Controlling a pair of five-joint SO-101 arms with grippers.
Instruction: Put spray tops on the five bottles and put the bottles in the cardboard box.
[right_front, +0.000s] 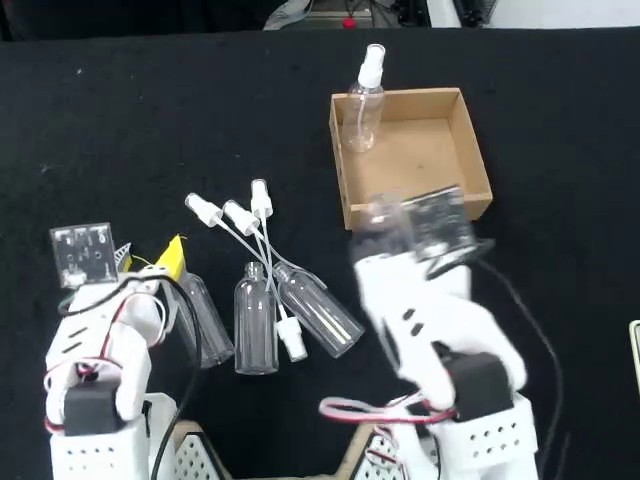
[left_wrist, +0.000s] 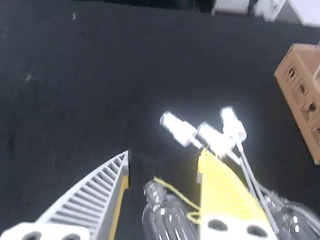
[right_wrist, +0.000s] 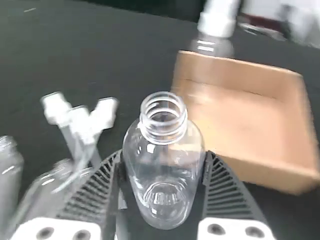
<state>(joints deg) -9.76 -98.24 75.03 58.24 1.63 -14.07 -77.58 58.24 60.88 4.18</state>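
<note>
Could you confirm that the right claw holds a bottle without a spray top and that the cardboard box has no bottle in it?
Not quite: the cardboard box does hold one, a capped bottle standing in a corner with its spray top on, as the high view shows. The right claw does hold an uncapped bottle.

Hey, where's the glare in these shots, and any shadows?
High view: highlights streak the clear bottles lying on the black table, no distinct shadows. Right wrist view: glints on the neck of the held bottle. Left wrist view: spray tops shine white against black.
</note>
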